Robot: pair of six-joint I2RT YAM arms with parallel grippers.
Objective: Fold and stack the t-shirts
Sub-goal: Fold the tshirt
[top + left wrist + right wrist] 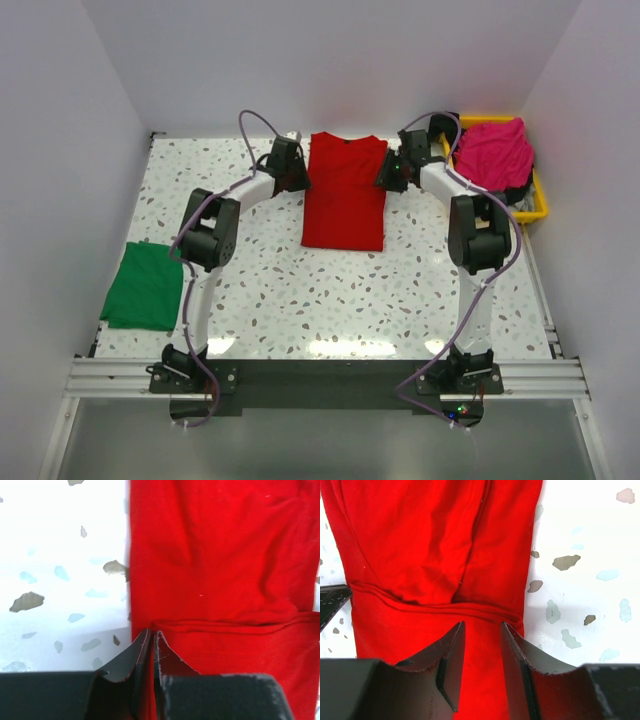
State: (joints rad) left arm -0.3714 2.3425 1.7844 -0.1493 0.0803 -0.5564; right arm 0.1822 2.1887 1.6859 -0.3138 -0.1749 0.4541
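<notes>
Red t-shirt lies flat, folded into a long rectangle (lightly creased).

Mostly hidden under magenta t-shirt: yellow tray; dark items beneath unidentifiable. Wrist views crop red t-shirt.

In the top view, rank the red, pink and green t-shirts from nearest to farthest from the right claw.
1. Red t-shirt: table centre, touching the right claw.
2. Pink t-shirt: heaped in the yellow tray, far right corner.
3. Green t-shirt: folded at the near left edge.
</notes>
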